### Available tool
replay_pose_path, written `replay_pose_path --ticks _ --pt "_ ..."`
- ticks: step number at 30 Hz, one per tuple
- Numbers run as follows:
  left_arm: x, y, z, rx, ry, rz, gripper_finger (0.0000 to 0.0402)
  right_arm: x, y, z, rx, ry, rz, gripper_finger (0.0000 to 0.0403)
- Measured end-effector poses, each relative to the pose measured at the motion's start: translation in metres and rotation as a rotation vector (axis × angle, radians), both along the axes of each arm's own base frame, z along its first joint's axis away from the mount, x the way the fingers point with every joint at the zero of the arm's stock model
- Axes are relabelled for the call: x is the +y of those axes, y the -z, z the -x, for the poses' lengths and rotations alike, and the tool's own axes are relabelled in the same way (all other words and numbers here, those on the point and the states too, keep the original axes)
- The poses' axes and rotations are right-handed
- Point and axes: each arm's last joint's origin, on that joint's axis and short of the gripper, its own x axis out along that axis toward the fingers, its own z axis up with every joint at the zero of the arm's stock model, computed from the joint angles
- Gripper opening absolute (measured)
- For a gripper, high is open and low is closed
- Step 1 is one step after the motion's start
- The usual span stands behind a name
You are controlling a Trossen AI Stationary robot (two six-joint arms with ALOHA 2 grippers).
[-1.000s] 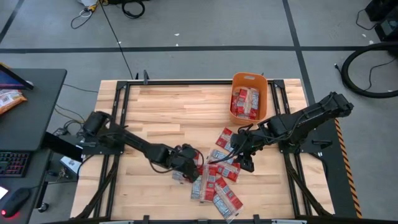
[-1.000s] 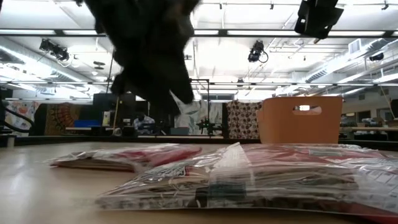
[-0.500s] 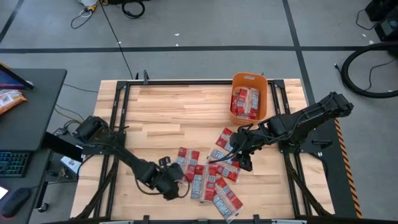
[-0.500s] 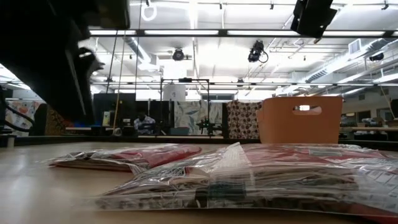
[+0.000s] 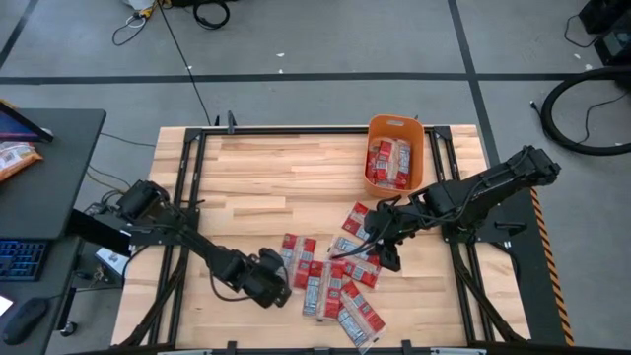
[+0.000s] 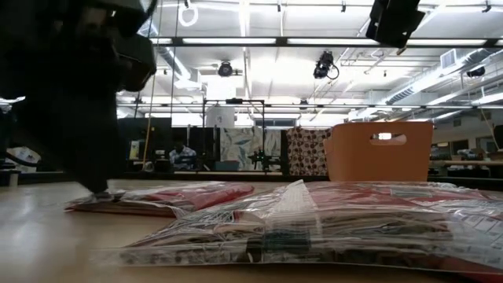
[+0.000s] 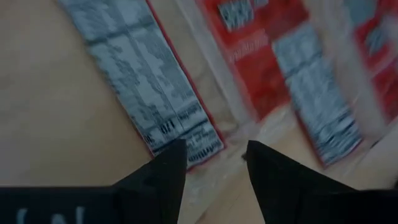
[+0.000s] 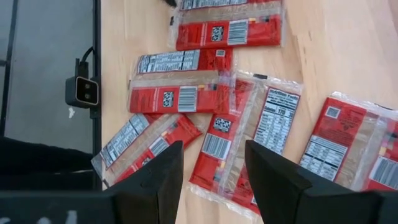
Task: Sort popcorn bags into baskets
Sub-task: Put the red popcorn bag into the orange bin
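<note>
- Pale wood planks make up the table, which sits in a dark metal frame on a grey floor crossed by darker seams; cables lie on the floor beyond the far edge.
- Beyond the table, the low view looks into a large hall with strip lights, ceiling ducts and patterned hangings; a person sits far back at a desk.
- Beside the table on the left-arm side stands a dark desk with a keyboard and a mouse.
- Popcorn bags lie scattered flat toward the near edge, some overlapping; more fill the orange basket at the far right edge.
- Their red wrappers carry white panels with barcodes, square codes and nutrition tables; the small print is too fine to read, apart from the figures "170" in both wrist views.
- The left gripper is low over the wood at the left fringe of the pile, its fingers parted with nothing between them, their tips just short of one packet's label end.
- The right gripper is above the pile's right side, jaws apart and empty.
- In the low view a dark arm mass blocks the left of the scene, and clear wrapper edges fill the foreground.
</note>
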Motion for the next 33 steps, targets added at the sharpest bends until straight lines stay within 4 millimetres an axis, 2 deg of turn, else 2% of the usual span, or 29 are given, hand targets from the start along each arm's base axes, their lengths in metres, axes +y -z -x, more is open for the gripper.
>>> replay_pose_path --ticks 4,9,17,21,29,33 --pt "0.009 -0.009 0.012 -0.083 -0.106 0.031 0.0157 0.0 0.0 0.0 -0.001 -0.025 0.001 0.0176" --pt "0.018 -0.024 0.023 -0.136 -0.135 0.076 0.0143 0.0 0.0 0.0 -0.005 -0.032 0.009 0.0176" --pt "0.019 -0.025 0.025 -0.135 -0.222 0.192 0.0142 -0.002 -0.002 -0.003 -0.036 -0.029 0.019 0.0176" --pt "0.023 -0.024 0.024 -0.125 -0.286 0.223 0.0158 -0.002 -0.003 -0.005 -0.066 -0.016 0.021 0.0176" --pt "0.033 -0.024 0.018 -0.132 -0.371 0.26 0.0218 -0.002 -0.004 -0.006 -0.078 -0.014 0.019 0.0176" --pt "0.036 -0.024 0.016 -0.13 -0.389 0.258 0.0223 -0.002 -0.004 -0.006 -0.078 -0.014 0.019 0.0176"
